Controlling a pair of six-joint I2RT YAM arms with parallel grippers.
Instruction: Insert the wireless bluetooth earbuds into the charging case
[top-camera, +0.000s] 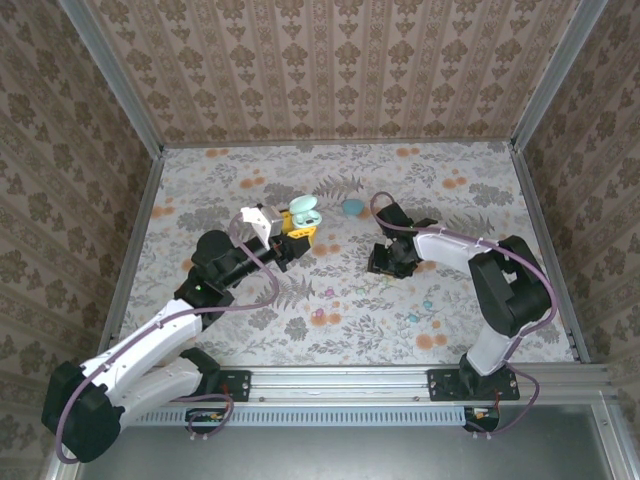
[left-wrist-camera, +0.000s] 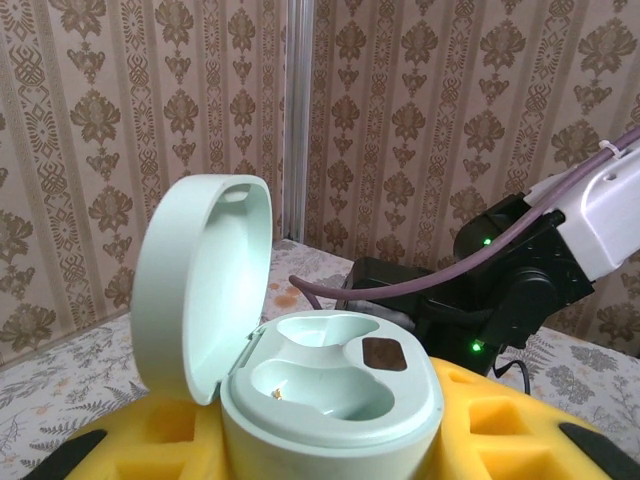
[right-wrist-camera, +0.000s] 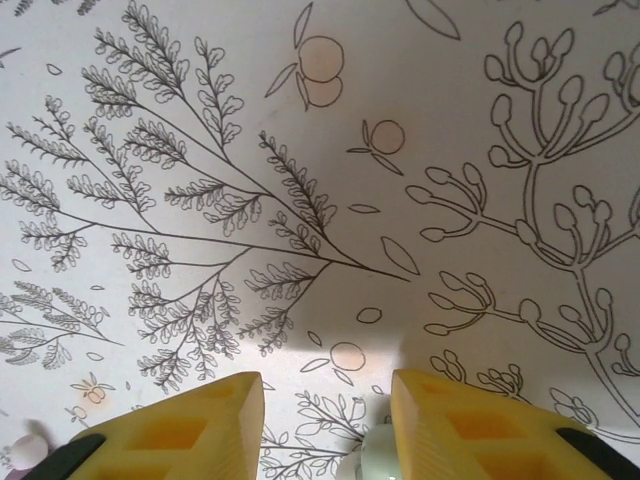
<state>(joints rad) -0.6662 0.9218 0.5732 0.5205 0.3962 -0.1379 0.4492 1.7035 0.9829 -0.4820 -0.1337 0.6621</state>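
The left gripper (top-camera: 297, 231) is closed on the charging case (left-wrist-camera: 330, 395) and holds it up off the table. Its fingers (left-wrist-camera: 500, 425) are yellow and look like blocks with square holes in them. The case is pale mint green, smooth and round like a pebble. Its lid (left-wrist-camera: 200, 285) stands open, tipped back on the hinge like a little shell. Inside the case are two soft-edged hollows, and one has a tiny gold dot at the bottom. Next to them is a small dark patch.

The right gripper (right-wrist-camera: 326, 405) is low over the cloth (right-wrist-camera: 300, 150), pointing down, and its two yellow fingers stand apart with bare cloth between them. The cloth is flat and pale, with thin drawn ferns, twigs and small orange fruits.

One of the earbuds (right-wrist-camera: 376, 458) is a tiny, shiny, pale blue-green thing. It lies on the cloth just beside the inner side of one finger. I cannot tell if it touches the finger. A second tiny bud (right-wrist-camera: 27, 447), pinkish and round, lies near the other finger.

Another closed case (top-camera: 352, 208), more blue-green, lies on the cloth between the two grippers.
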